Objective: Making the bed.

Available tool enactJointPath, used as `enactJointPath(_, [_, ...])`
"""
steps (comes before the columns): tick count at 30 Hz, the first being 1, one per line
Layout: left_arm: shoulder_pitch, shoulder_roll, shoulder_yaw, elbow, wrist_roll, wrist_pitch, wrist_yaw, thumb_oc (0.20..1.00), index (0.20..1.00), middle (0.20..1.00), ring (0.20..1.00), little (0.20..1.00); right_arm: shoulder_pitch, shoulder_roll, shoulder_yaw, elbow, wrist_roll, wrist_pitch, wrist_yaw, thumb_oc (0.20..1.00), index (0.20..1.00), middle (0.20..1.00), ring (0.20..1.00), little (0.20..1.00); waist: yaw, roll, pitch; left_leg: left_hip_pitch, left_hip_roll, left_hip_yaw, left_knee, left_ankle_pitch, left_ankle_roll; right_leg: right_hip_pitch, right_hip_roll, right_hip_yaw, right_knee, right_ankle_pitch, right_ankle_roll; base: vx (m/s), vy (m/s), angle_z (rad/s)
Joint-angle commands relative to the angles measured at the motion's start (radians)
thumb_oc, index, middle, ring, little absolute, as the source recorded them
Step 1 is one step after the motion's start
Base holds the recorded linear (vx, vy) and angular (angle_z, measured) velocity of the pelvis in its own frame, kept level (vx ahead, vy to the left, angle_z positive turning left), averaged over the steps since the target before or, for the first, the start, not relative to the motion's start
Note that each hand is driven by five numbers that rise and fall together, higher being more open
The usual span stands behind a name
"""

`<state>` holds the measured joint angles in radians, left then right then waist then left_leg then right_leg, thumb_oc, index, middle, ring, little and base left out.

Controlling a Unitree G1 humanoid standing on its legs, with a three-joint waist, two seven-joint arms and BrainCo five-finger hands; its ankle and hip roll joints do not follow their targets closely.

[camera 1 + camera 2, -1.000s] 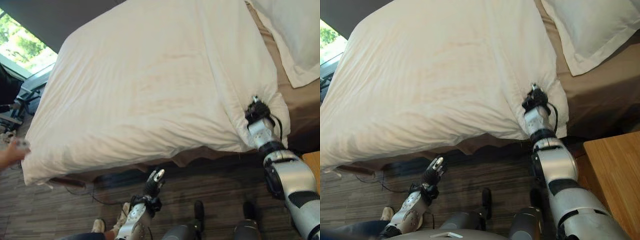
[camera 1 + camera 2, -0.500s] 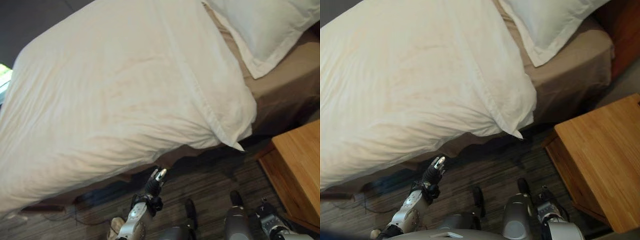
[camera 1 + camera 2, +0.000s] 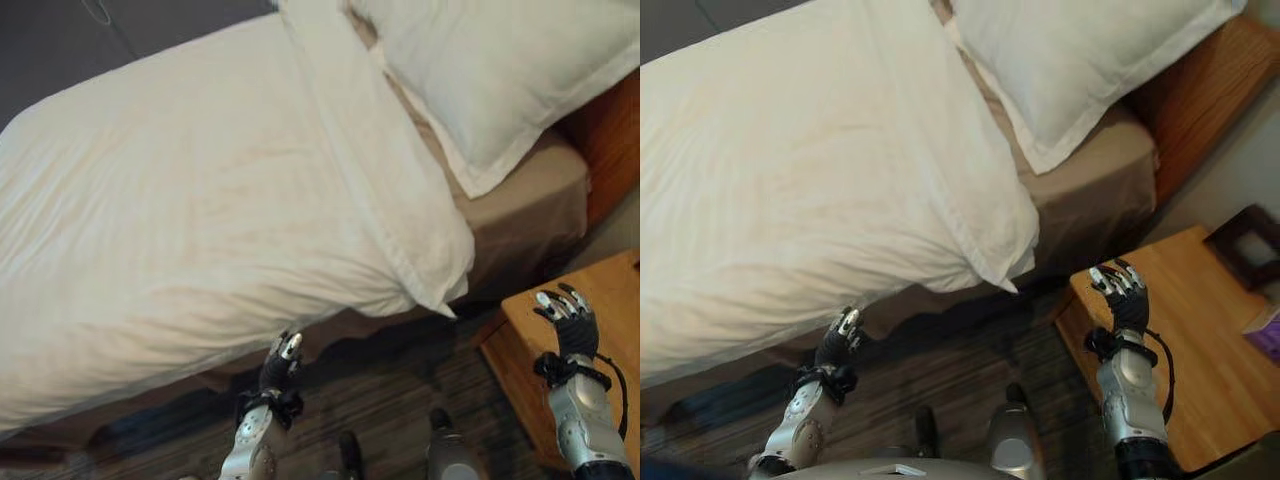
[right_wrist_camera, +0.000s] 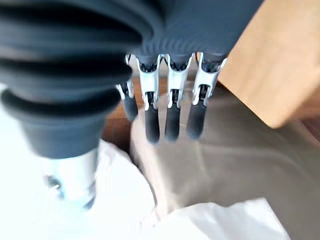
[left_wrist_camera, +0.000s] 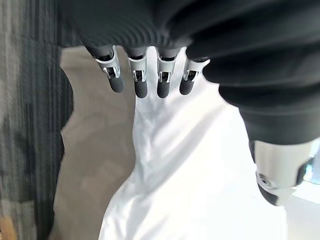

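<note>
I read my right robot hand as released: fingers straight and spread, holding nothing, raised in front of the wooden nightstand. Its wrist view looks past the fingertips to the tan fitted sheet at the bed's corner, with white bedding below it and a slab of wood beyond.

My left robot hand is likewise released, fingers straight, empty, low over the dark wood floor just short of the bed's edge. Its wrist view shows the fingers hanging apart from a white fold of the duvet draped down over tan fabric.

Outward from both hands, the duvet lies spread across the bed, its near corner drooping over the mattress side between the two hands, touching neither. Beyond the right hand a white pillow rests on the bare sheet at the wooden headboard.

The right eye view adds a dark frame and a purple item on the nightstand. No legible writing.
</note>
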<state>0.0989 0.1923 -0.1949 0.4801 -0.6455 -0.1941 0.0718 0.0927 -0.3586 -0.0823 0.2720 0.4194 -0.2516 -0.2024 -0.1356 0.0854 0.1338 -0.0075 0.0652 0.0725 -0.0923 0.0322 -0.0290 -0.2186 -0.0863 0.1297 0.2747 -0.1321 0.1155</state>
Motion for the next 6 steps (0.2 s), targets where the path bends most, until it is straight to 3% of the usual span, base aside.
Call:
enactJointPath(1, [-0.011, 0.03, 0.036, 0.014, 0.064, -0.039, -0.006, 1.0, 1.0, 1.0, 1.0, 1.0, 0.012, 0.032, 0.055, -0.051, -0.064, -0.03, 0.029, 1.0, 1.0, 1.0, 1.0, 1.0, 0.007, -0.049, -0.051, 0.066, -0.033, 0.0, 0.005, -0.049, -0.011, 0.165, -0.033, -0.06, -0.335, 0.211, 0.045, 0.0, 0.0, 0.0])
enactJointPath(6, [0.036, 0.039, 0.012, -0.022, 0.1, -0.02, -0.034, 1.0, 1.0, 1.0, 1.0, 1.0, 0.017, 0.041, 0.156, -0.056, -0.124, -0.002, 0.068, 1.0, 1.0, 1.0, 1.0, 1.0, 0.027, -0.07, -0.061, 0.085, -0.032, 0.002, 0.005, -0.054, -0.005, 0.181, -0.03, -0.058, -0.337, 0.21, 0.046, 0.0, 0.001, 0.01])
